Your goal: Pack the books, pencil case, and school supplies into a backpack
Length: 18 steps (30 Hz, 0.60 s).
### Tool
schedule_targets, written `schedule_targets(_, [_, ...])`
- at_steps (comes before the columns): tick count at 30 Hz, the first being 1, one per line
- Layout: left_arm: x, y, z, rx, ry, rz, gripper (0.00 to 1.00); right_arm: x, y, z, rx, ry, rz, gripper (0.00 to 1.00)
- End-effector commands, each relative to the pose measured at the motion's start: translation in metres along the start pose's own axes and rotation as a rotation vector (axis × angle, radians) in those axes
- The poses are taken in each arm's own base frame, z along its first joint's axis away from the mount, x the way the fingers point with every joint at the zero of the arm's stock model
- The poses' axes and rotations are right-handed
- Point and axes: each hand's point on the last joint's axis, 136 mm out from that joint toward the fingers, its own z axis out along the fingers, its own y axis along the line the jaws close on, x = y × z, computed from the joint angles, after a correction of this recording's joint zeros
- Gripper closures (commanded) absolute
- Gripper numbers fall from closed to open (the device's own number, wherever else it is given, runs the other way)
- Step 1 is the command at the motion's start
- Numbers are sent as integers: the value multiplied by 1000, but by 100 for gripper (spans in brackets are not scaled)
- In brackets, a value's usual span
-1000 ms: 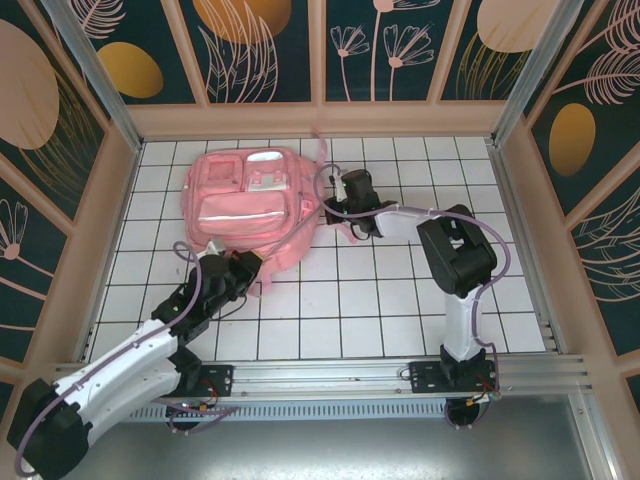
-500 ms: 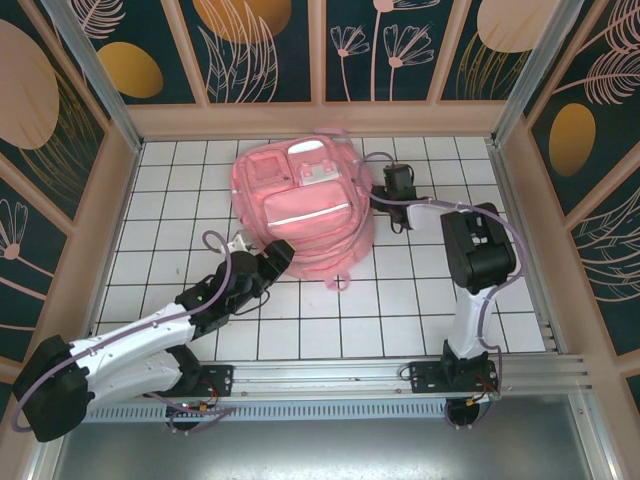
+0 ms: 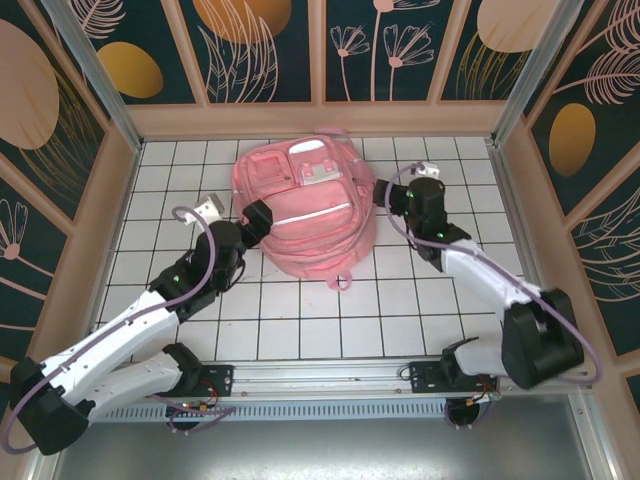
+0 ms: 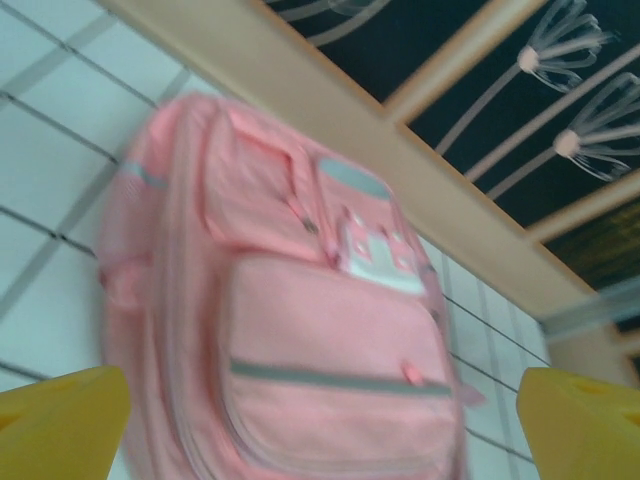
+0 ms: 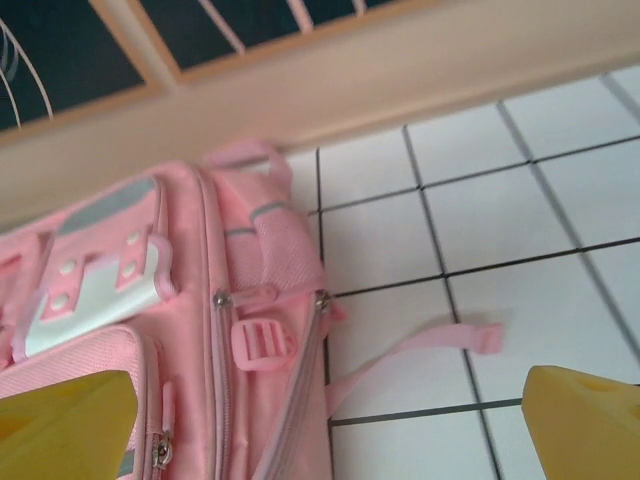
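The light pink backpack [image 3: 305, 205] lies flat, front pockets up, on the white tiled table toward the back middle. My left gripper [image 3: 257, 214] is at its left edge, open. In the left wrist view the backpack [image 4: 320, 330] lies beyond my open gripper [image 4: 320, 440], whose yellow fingertips [image 4: 60, 425] stand far apart. My right gripper [image 3: 395, 197] hovers just off the backpack's right side, open. The right wrist view shows the zippered side of the backpack [image 5: 200, 330] and a loose pink strap [image 5: 420, 350] ahead of my open gripper [image 5: 325, 430]. The books, pencil case and school supplies are out of view.
Wooden-framed walls with dark floral panels [image 3: 320, 50] close in the table on three sides. A metal rail [image 3: 330, 375] with both arm bases runs along the near edge. White tiles [image 3: 400, 310] lie bare in front of the backpack.
Both grippers have gone from shut to open and let go of the backpack, which shifted right and turned before settling. Both arms have drawn back, the right one swinging out to the right.
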Motion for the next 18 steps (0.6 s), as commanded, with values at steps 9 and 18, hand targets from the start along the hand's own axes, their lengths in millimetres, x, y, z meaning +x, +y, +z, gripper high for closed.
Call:
schedule_targets(9, [-68,84,65,-383,-179,305,1,-22,-64,-41,183,-312,-102,1])
schedule_targets(18, [-87,205,71,-667,-306,360,2,19,-145,-15,442,-250,-170,1])
